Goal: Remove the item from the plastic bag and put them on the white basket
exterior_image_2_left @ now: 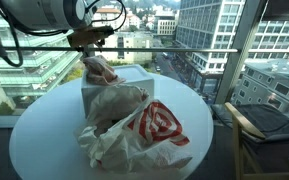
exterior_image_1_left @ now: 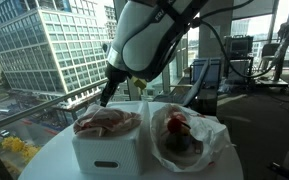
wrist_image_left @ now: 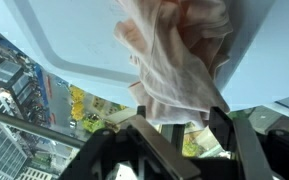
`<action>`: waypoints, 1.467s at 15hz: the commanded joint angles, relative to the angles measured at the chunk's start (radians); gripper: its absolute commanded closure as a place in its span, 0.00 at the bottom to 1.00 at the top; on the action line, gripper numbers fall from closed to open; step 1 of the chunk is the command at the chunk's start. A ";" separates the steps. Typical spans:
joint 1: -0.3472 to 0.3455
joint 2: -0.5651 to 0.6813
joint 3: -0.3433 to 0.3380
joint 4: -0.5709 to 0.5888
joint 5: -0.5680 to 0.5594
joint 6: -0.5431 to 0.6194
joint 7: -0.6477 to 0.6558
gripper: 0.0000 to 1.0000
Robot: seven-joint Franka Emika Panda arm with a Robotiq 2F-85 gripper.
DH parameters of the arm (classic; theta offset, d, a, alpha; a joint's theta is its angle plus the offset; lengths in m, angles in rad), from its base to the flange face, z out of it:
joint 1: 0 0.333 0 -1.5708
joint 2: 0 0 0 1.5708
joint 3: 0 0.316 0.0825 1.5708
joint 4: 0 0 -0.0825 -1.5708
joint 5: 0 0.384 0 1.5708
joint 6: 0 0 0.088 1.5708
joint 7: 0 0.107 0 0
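Observation:
The white basket (exterior_image_1_left: 109,152) stands on a round white table, and it shows in both exterior views (exterior_image_2_left: 88,100). A pinkish, crumpled, cloth-like item (exterior_image_1_left: 108,122) lies on top of the upside-down basket. The plastic bag (exterior_image_1_left: 194,135), crinkled white with red print (exterior_image_2_left: 149,128), lies open beside the basket, with something red and dark inside. My gripper (exterior_image_1_left: 106,97) hovers over the pinkish item. In the wrist view my gripper (wrist_image_left: 180,135) is open, with the item's end (wrist_image_left: 174,60) reaching between the fingers against the basket's white surface (wrist_image_left: 64,35).
The round white table (exterior_image_1_left: 49,160) (exterior_image_2_left: 39,135) stands against a glass window wall with a railing (exterior_image_2_left: 214,48). A wooden chair (exterior_image_2_left: 269,120) is beside the table. Office desks and cables (exterior_image_1_left: 249,60) are behind the arm.

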 commanded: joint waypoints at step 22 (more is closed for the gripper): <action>-0.093 0.147 -0.322 -0.179 0.005 -0.133 0.029 0.00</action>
